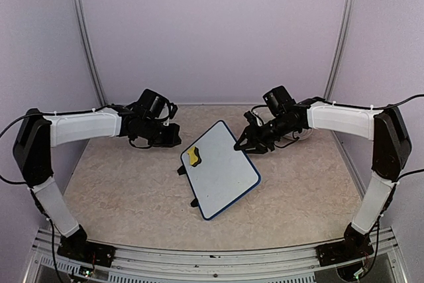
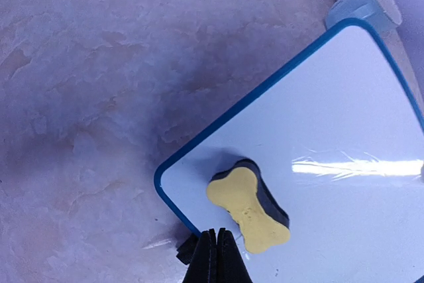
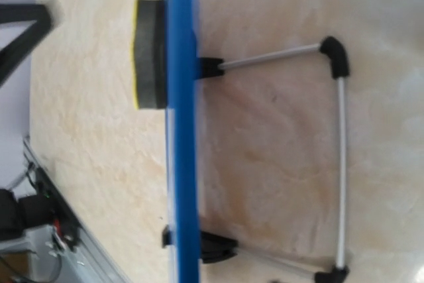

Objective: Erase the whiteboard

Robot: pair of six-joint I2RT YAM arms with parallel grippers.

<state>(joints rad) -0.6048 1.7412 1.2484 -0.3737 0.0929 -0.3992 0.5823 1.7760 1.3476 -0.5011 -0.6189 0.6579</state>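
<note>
the whiteboard (image 1: 222, 173) stands propped on its wire stand (image 3: 341, 164) mid-table, between my two grippers. its long axis runs far to near, leaning right as it comes near. i see no marker on its face. the yellow eraser (image 1: 193, 156) lies on the board's left corner, just right of and nearer than my left gripper (image 1: 173, 135), which is pinched shut on nothing; that arm is the closer one to it. my right gripper (image 1: 242, 142) sits at the board's far right edge, and i cannot tell whether its jaws are parted. bare table (image 1: 119, 183) lies left and near of the board, giving room to move. i judge a push on the sloped face could tip it.
</note>
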